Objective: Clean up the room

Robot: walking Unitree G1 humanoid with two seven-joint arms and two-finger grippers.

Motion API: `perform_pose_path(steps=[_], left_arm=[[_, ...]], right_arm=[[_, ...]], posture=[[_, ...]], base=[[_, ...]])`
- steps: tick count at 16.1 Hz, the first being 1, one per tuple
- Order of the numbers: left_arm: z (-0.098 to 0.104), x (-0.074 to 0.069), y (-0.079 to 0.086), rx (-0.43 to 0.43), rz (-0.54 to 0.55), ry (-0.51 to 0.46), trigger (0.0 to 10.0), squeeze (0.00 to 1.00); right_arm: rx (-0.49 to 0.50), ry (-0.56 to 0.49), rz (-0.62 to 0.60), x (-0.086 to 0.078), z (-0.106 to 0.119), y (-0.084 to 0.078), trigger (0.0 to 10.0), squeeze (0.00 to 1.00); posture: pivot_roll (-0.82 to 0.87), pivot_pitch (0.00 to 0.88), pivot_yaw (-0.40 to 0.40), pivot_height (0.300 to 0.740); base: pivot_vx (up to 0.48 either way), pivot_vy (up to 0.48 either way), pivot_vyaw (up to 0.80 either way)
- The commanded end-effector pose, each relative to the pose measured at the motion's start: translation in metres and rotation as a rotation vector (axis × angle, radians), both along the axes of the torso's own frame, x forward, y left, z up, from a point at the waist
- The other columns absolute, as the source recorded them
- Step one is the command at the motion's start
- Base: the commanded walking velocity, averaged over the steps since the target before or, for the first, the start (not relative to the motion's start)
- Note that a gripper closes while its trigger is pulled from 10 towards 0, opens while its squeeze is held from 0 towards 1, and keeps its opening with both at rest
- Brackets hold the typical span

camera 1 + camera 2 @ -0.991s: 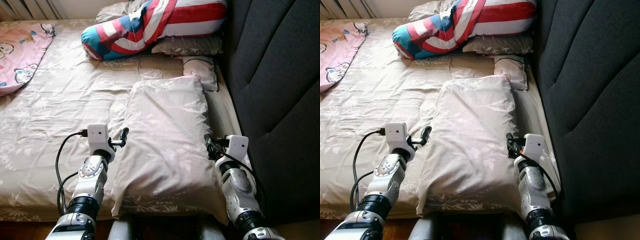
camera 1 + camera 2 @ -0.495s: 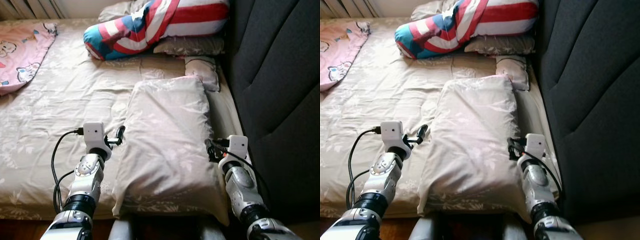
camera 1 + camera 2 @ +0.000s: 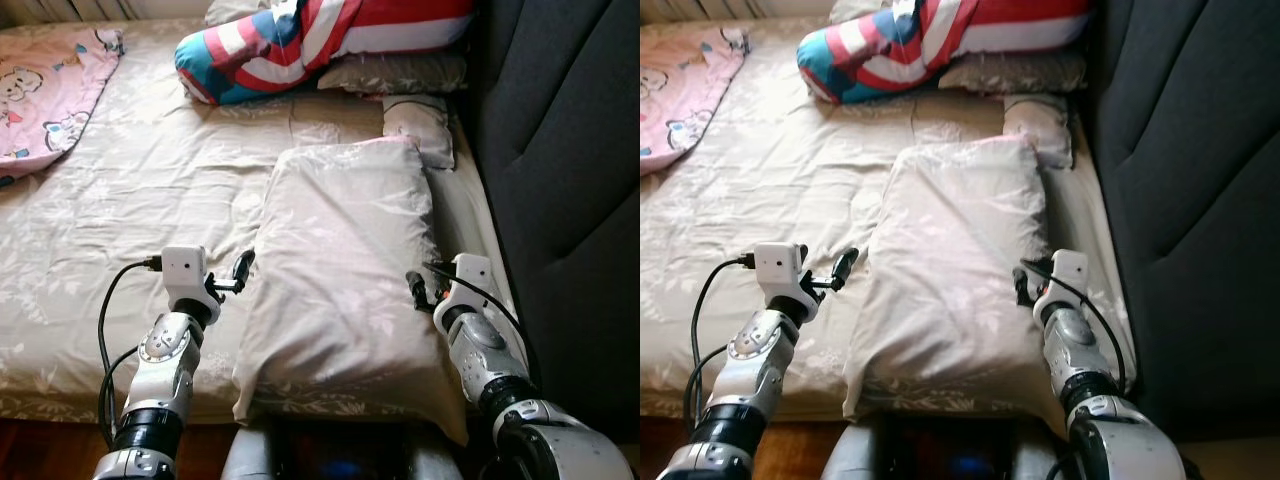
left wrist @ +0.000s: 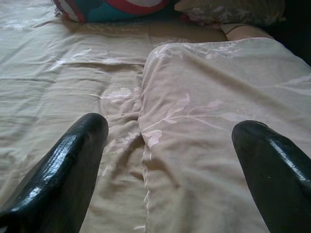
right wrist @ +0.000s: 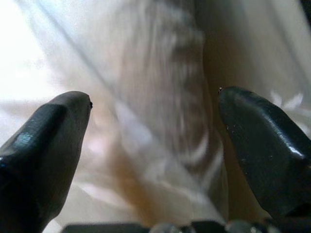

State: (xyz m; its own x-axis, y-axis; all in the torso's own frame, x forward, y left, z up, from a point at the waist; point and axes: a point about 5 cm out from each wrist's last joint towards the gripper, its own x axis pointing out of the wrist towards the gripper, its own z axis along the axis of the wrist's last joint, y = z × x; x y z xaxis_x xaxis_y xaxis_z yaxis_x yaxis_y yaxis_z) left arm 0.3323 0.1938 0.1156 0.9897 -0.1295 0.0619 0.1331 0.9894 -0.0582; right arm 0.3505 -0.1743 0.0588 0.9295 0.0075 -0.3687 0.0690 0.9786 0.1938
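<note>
Big pillow: your beige flowered pillow [image 3: 345,270] lies flat on the bed [image 3: 120,230], along its right side, with its near end at the bed's front edge.
Left gripper: your left gripper [image 3: 238,272] sits just beside the pillow's left edge, up over the sheet. Its two black fingers [image 4: 63,170] are spread wide, and nothing is between them.
Right gripper: your right gripper [image 3: 418,291] is at the pillow's right edge, close against the cloth. Its fingers [image 5: 39,145] are spread wide too, with pillow cloth right in front of them. You cannot tell if they touch it.
Far end of the bed: a striped red, white and blue pillow [image 3: 300,45] lies on top of another beige pillow [image 3: 400,75].
Small cushion: a little beige cushion [image 3: 420,125] sits just past the big pillow's far right corner.
Left side: a pink cartoon blanket [image 3: 45,95] lies at the bed's far left.
Right side: a dark grey headboard [image 3: 560,180] runs along the bed's right edge.
</note>
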Motion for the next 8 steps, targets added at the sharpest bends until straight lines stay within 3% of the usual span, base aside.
perform_pose_path(steps=[1,5,8], left_arm=[[0.000,-0.005,0.001,0.004,-0.014,0.014,10.0,0.00],[0.003,-0.011,-0.002,0.000,-0.033,0.021,10.0,0.00],[0.007,-0.015,-0.002,0.001,-0.040,0.032,10.0,0.00]], right_arm=[[0.003,0.023,-0.023,0.000,-0.001,-0.006,10.0,0.00],[0.004,0.053,-0.039,-0.001,-0.003,-0.011,10.0,0.00],[0.057,0.097,0.021,-0.004,-0.008,-0.005,10.0,0.00]], posture=[[0.06,0.275,0.062,0.660],[0.07,0.290,0.074,0.660],[0.08,0.301,0.079,0.660]], base=[[0.000,0.000,0.00],[0.000,0.000,0.00],[0.000,0.000,0.00]])
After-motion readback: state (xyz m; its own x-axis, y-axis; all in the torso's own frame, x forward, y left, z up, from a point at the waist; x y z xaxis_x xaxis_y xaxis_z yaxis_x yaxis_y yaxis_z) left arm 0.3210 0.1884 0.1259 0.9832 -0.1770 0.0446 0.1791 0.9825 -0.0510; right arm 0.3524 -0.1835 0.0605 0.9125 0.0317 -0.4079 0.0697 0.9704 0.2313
